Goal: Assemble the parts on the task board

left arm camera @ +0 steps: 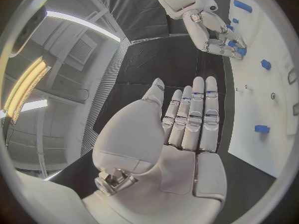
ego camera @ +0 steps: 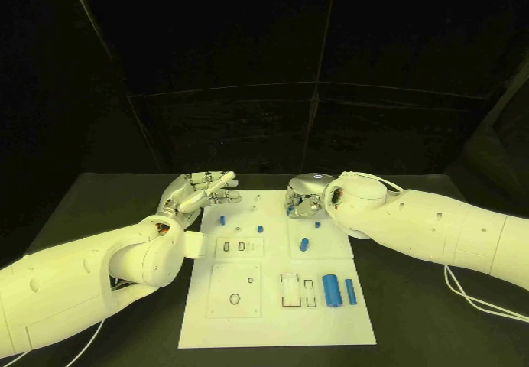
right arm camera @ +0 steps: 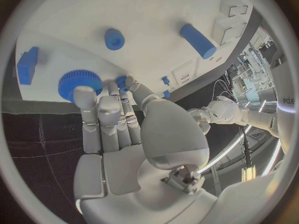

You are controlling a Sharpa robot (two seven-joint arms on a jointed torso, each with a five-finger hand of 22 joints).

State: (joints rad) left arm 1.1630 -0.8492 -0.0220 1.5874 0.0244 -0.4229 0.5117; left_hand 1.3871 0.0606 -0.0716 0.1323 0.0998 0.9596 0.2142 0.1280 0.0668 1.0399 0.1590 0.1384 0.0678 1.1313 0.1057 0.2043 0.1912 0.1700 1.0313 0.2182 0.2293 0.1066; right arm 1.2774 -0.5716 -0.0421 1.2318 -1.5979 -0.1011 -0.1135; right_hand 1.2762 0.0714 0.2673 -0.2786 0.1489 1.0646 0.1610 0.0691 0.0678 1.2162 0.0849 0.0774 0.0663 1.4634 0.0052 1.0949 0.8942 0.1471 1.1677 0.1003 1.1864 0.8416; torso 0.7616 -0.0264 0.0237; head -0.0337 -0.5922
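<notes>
Head view first: the white board (ego camera: pixel 276 321) lies in the middle of the black worktop (ego camera: pixel 441 306), and both hands sit up at its far end. The left hand (ego camera: pixel 199 193) hovers over the board's far left corner, fingers stretched out and together, nothing in them. The left wrist view backs that up, with the palm flat and the fingers (left arm camera: pixel 194 112) straight and side by side over dark worktop just beside the board's edge.

Over to the right hand (ego camera: pixel 303 195), which is down at the far middle of the board with its fingers curled toward the surface. In the right wrist view its fingertips (right arm camera: pixel 86 95) are at a blue gear (right arm camera: pixel 76 83) standing near the board's edge, a fingertip overlapping the gear's rim (whether it actually grips the gear, I cannot tell).

Parts are scattered along the board: a small blue peg (ego camera: pixel 222 219) near the left hand, another peg (ego camera: pixel 260 228) a little inward, a short cylinder (ego camera: pixel 304 244) by the right forearm, and nearer the robot a thick cylinder (ego camera: pixel 331 290) lying beside a thin rod (ego camera: pixel 349 291). A blue block (right arm camera: pixel 26 64) sits just beside the gear.
</notes>
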